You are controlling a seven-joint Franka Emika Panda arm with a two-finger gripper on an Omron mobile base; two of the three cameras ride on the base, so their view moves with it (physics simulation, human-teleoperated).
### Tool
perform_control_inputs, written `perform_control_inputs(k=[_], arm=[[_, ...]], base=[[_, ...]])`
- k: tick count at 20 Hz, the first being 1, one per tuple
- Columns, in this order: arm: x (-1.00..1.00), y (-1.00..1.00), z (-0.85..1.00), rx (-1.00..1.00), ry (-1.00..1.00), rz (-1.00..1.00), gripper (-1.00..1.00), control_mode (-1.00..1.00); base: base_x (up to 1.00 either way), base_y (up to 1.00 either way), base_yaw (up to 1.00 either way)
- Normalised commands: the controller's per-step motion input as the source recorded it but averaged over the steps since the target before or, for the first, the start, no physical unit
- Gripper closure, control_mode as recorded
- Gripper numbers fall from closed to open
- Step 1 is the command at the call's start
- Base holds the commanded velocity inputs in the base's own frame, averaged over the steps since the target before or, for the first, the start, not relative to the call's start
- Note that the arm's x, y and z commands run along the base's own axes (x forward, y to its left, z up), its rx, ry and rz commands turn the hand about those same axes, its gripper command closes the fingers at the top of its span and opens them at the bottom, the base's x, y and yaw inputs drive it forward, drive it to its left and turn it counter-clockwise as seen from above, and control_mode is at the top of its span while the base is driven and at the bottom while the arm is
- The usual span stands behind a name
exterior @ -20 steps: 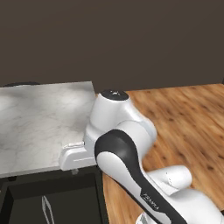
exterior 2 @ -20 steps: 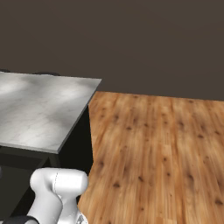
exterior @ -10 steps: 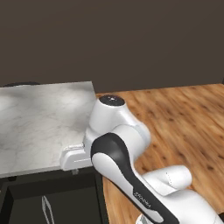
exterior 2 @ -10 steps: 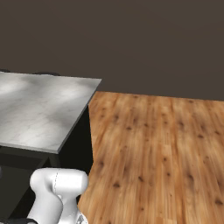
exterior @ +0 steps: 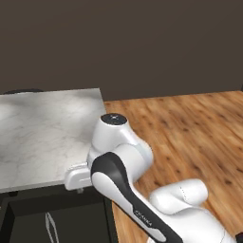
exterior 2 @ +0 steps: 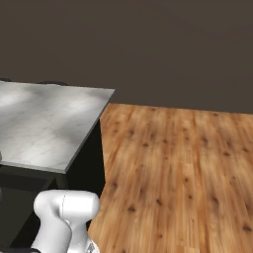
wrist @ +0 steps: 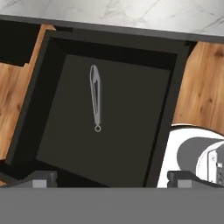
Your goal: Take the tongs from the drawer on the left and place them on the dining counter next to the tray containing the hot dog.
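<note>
A glossy white arm (exterior: 142, 190) of rounded, bulbous links is seen, banded by a curved black section on which small white lettering is printed. One joint is topped by a dark round cap (exterior: 113, 118). Smooth white casing (exterior 2: 66, 217) is repeated lower down.

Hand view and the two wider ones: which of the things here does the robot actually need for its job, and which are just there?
Needed:
- tongs, lying flat in the drawer
- drawer, pulled open
- gripper, open above the drawer, holding nothing
- marble countertop over the drawer, where the tongs are to go

Just there:
- wooden floor
- dark wall
</note>
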Motion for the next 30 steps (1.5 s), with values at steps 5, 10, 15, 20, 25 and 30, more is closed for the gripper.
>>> perform_control_inputs(k=[5, 10, 15, 20, 25, 30], arm=[[0.04, 0.09, -0.54, -0.02, 0.00, 0.00, -1.00, -1.00], [0.05, 0.10, -0.53, 0.00, 0.00, 0.00, -1.00, -1.00], [0.00, 0.27, -0.54, 0.00, 0.00, 0.00, -1.00, -1.00], [0.12, 0.34, -0.55, 0.00, 0.00, 0.00, -1.00, -1.00], [0.18, 0.26, -0.50, -0.01, 0.00, 0.00, -1.00, -1.00], [0.19, 0.27, -0.40, -0.09, 0.00, 0.00, -1.00, -1.00]], base=[[0.00, 0.00, 0.00], [0.00, 0.00, 0.00], [0.00, 0.00, 0.00], [0.00, 0.00, 0.00], [0.00, 0.00, 0.00], [0.00, 0.00, 0.00]])
